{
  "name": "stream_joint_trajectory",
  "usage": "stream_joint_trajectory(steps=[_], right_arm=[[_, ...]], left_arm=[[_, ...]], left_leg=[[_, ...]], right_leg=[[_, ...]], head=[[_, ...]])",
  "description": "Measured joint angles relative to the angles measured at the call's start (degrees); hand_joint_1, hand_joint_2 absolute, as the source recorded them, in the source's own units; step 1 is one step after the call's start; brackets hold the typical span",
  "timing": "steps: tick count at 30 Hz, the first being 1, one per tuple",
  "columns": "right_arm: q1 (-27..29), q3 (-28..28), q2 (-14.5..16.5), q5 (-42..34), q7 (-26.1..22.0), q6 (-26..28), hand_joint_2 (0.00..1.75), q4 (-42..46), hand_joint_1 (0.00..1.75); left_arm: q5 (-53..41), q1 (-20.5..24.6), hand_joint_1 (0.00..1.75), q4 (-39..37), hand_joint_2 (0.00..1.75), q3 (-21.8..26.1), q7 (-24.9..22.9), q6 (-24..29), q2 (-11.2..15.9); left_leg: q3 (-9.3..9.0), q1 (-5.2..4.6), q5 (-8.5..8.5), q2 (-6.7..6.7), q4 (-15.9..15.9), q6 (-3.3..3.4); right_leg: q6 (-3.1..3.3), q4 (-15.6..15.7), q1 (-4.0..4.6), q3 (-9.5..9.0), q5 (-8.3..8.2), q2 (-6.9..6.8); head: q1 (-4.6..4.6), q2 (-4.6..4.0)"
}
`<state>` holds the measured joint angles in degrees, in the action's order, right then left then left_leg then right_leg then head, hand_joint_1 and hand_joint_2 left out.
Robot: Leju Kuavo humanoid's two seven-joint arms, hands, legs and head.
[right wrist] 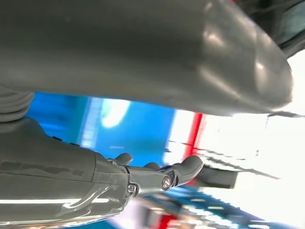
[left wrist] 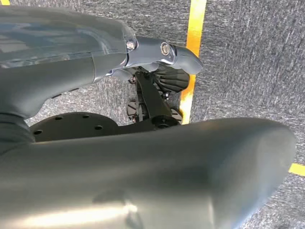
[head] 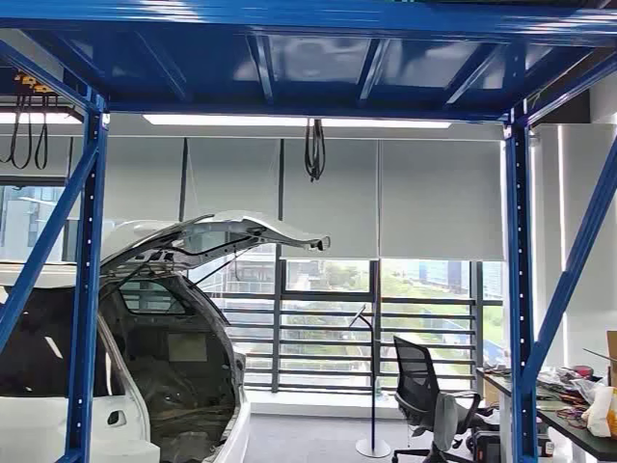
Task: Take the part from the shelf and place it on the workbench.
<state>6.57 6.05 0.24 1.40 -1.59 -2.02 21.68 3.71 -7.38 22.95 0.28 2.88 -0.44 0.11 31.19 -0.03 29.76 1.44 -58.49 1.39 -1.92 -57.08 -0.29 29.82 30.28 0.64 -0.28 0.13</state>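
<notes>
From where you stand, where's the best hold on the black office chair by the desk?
The top edge of the mesh backrest, I'd judge, coming from the white car side. The office chair stands upright with its back toward that side and its seat turned to the desk, so the rim is a free bar to wrap, with nothing in front of it.

Bright window backlight, blurred right-wrist background

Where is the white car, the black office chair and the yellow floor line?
White car (head: 218, 230), head view, on its raised tailgate.
Black office chair (head: 412, 371), head view, on its mesh backrest.
Yellow floor line (left wrist: 196, 24), left wrist view, on the stripe's upper part.
</notes>
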Motion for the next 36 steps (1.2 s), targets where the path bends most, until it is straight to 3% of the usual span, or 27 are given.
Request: stream_joint_trajectory(steps=[7, 16, 17, 20, 21, 25, 28, 29, 31, 32, 33, 34, 35, 36], right_arm=[[-0.07, 0.15, 0.0, 0.03, -0.11, -0.1, 1.75, -0.03, 0.0], [-1.78, 6.63, 0.0, 1.75, -2.58, -2.95, 1.75, -1.3, 0.0], [-2.08, 7.83, 0.0, 2.06, -3.04, -3.49, 1.31, -1.57, 0.0], [-3.6, 13.64, 0.0, 3.47, -5.6, -6.17, 0.0, -2.85, 0.0], [-4.21, 15.76, 0.0, 3.97, -6.66, -7.22, 0.0, -3.29, 0.0], [-8.63, 25.51, -0.04, 7.08, -15.72, -14.86, 0.0, -3.47, 0.0], [-10.62, 26.35, -0.15, 7.48, -23.18, -19.5, 0.0, 6.68, 0.0], [-10.63, 25.62, -0.33, 6.91, -23.93, -19.44, 0.44, 11.12, 0.0], [-11.53, 22.07, -1.91, 5.25, -24.41, -17.58, 0.44, 22.89, 0.0], [-12.56, 19.98, -3.0, 4.79, -24.35, -16.43, 0.87, 27.73, 0.0], [-20.73, 3.18, -8.12, 7.67, -19.37, -12.84, 0.87, 36.79, 0.0], [-28.57, -12.7, -12.83, 10.85, -14.38, -9.71, 1.31, 43.49, 0.0], [-36.02, -27.44, -17.88, 14.05, -9.21, -6.64, 1.75, 49.68, 0.0], [-42.87, -41.48, -22.64, 17.43, -3.95, -4.05, 1.75, 54.72, 0.0]], left_arm=[[0.1, 0.06, 0.0, -0.03, 1.75, 0.0, 0.08, -0.03, 0.0], [4.4, 1.49, 0.0, -1.93, 1.75, -0.71, 3.34, -0.89, 0.04], [5.16, 1.74, 0.0, -2.29, 1.75, -0.81, 3.93, -1.08, 0.04], [8.69, 3.08, 0.0, -4.04, 0.44, -1.39, 6.66, -1.93, 0.07], [9.93, 3.58, 0.0, -4.67, 0.0, -1.68, 7.61, -2.24, 0.08], [16.13, 5.78, 0.0, -7.62, 0.0, -3.28, 12.84, -3.31, 0.09], [18.66, 6.54, 0.0, -9.08, 0.0, -4.1, 15.2, -3.24, 0.09], [18.96, 6.65, 0.0, -9.29, 0.0, -4.23, 15.5, -3.2, 0.09], [19.39, 6.91, 0.0, -9.73, 0.0, -4.76, 16.05, -3.11, 0.09], [19.49, 7.01, 0.0, -9.88, 0.0, -5.07, 16.25, -3.09, 0.09], [18.79, 7.51, 0.0, -10.51, 0.0, -7.51, 16.5, -3.44, 0.07], [18.0, 7.93, 0.0, -11.06, 0.0, -9.8, 16.67, -3.8, 0.04], [17.18, 8.29, 0.0, -11.62, 0.0, -12.16, 16.87, -4.11, -0.07], [16.41, 8.61, 0.0, -12.16, 0.0, -14.43, 17.05, -4.37, -0.2]], left_leg=[[0.0, 0.0, 0.0, 0.0, 0.0, 0.0], [0.0, -0.01, 0.0, 0.0, -0.01, 0.0], [0.0, -0.01, 0.0, 0.0, -0.01, 0.0], [0.02, -0.01, 0.0, 0.0, -0.01, 0.0], [0.02, -0.01, 0.0, 0.0, -0.01, 0.0], [0.02, -0.01, -0.02, 0.0, -0.01, 0.0], [0.03, -0.01, -0.03, 0.01, -0.02, 0.0], [0.04, -0.02, -0.03, 0.01, -0.02, 0.0], [0.04, -0.02, -0.05, 0.01, -0.03, -0.01], [0.04, -0.03, -0.06, 0.01, -0.03, -0.01], [1.37, 0.07, -0.67, -0.2, -0.52, -0.22], [2.58, 0.19, -1.21, -0.39, -0.94, -0.24], [5.06, 0.47, -0.1, -0.57, -4.64, -0.76], [6.61, 0.98, -1.22, -0.78, -5.36, -1.71]], right_leg=[[0.0, 0.0, 0.0, 0.0, 0.0, 0.0], [0.01, 0.0, -0.01, 0.0, -0.02, 0.0], [0.01, 0.0, -0.01, 0.01, -0.03, 0.0], [0.02, 0.0, -0.01, 0.03, -0.03, 0.0], [0.02, 0.0, 0.0, 0.04, -0.03, 0.0], [0.03, -0.01, 0.0, 0.01, -0.05, -0.01], [0.01, -0.02, -0.01, 0.01, -0.07, -0.01], [0.01, -0.01, -0.01, 0.02, -0.07, -0.02], [0.02, -0.02, -0.01, 0.02, -0.11, -0.02], [0.02, -0.02, -0.01, 0.02, -0.13, -0.02], [0.09, -0.29, -0.06, 0.24, 0.08, -0.12], [0.03, -0.57, -0.11, 0.42, 0.33, -0.25], [0.59, -0.47, -0.11, 1.12, -0.31, -0.38], [0.81, -0.47, -0.26, 1.42, -0.53, -0.47]], head=[[0.0, 0.0], [0.0, 0.0], [0.0, 0.0], [0.0, 0.0], [0.0, 0.0], [0.0, 0.0], [0.0, 0.0], [0.0, 0.0], [0.0, 0.0], [0.0, 0.0], [0.01, 0.0], [0.02, 0.0], [0.04, 0.0], [0.07, 0.0]])
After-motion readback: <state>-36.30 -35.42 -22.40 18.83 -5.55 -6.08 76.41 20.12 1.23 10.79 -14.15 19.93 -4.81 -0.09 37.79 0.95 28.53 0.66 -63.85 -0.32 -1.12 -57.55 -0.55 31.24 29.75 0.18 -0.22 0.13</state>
